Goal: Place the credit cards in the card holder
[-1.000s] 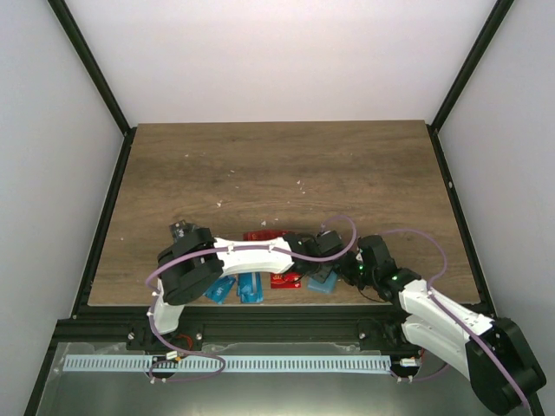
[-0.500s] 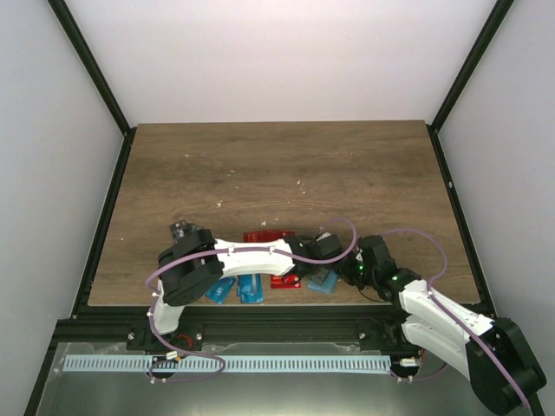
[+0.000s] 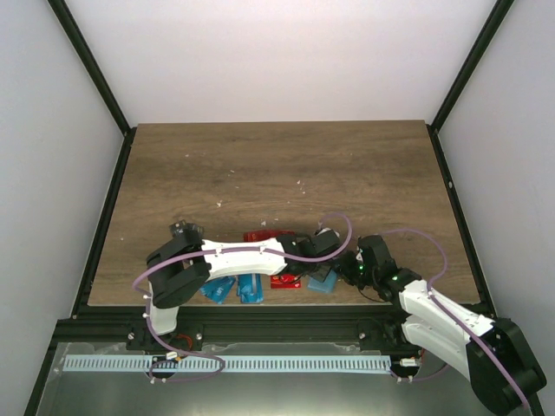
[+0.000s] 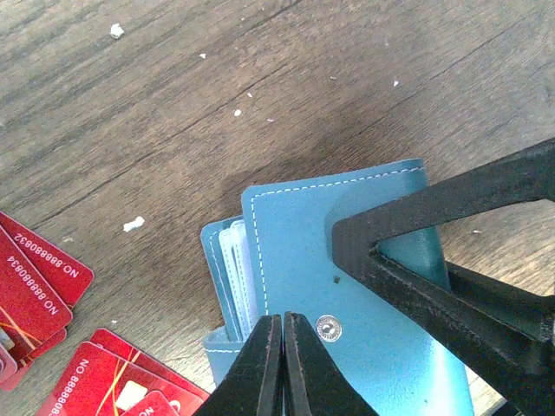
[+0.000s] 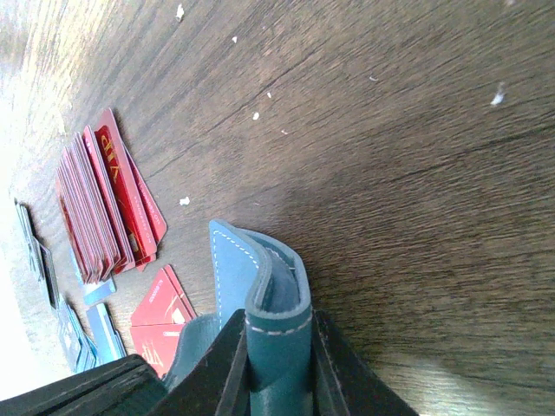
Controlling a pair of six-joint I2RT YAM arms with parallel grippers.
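Right claw (image 5: 279, 336) clamps the card holder (image 4: 299, 247) by its edge, lower centre of the overhead frame. Left claw (image 4: 283, 326) is pinched closed over the flap, no card visible. Red cards (image 4: 39, 277) lie loose beside it. Probably the loading step: next needs one card picked and slotted.

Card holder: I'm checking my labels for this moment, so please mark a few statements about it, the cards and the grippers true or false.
1. The right gripper grips the card holder by its edge. True.
2. The left gripper is wide open. False: it is shut, tips over the holder.
3. Red cards lie on the table beside the holder. True.
4. The holder closes with a zipper. False: a round snap stud shows on it.
5. Every card is red. False: blue cards lie there too.
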